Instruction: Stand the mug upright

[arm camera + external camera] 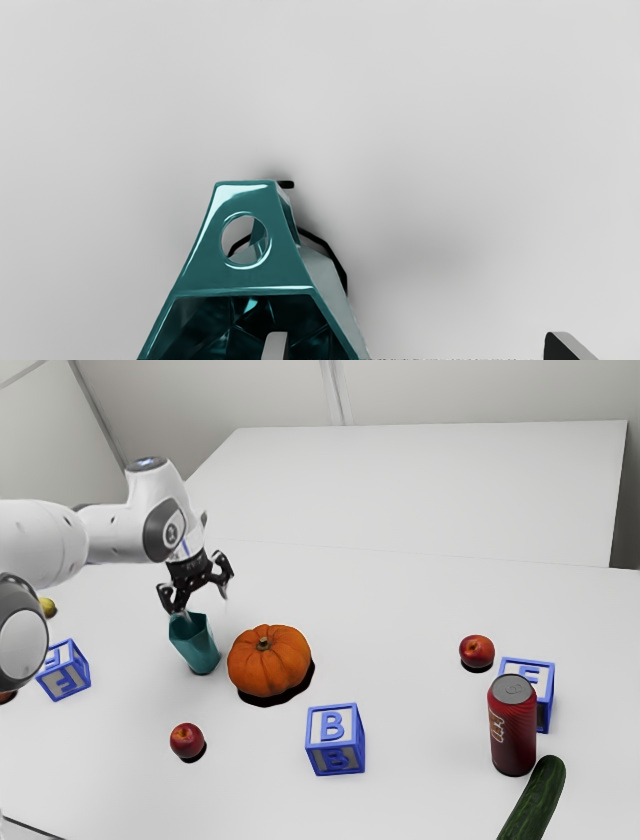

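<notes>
Honestly, the mug looks upright to me: it's on the table right by the pumpkin, mouth up and narrow end down. It seems slanted in the exterior view, but the block with the B has edges slanting the same way, so I'd blame most of that on the camera. Can't rule out a tiny tilt though.

The pincer is at the mouth, spread wide, and isn't gripping anything. From the wrist view, one finger is over or inside the opening, and the other finger is well outside the wall. Can't tell how deep the inner one goes, or if it's brushing the wall. My guess on the why: straddling one wall lets you pinch the mug by its side without having to fit around the whole body, and the handle sits out of the way of both fingers.

As for how far along this is, I can't call it. Fingers apart around a wall fits lining up for a pinch to straighten it, and it fits just as well having let go of a mug that's been stood up. Either way, it rests on its base like the task wants, as far as I can see.
</notes>
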Available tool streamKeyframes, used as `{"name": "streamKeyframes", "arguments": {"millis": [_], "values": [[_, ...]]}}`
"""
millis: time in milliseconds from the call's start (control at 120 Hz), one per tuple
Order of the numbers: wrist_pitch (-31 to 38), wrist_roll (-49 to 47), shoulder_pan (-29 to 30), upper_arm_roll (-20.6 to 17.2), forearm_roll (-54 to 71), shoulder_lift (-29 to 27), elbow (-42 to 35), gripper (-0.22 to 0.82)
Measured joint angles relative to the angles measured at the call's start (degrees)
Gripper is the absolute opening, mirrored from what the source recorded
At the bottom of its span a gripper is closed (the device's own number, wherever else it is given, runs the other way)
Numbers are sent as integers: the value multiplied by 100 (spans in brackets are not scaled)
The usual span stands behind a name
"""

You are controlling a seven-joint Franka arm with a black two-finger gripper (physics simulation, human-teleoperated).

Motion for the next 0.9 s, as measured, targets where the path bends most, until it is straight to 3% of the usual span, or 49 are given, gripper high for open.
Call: {"name": "streamKeyframes", "arguments": {"millis": [317,900], "values": [[-566,513,-5,-62,85,-428,326,59],[-2143,2830,-177,-42,875,-955,1553,60]]}}
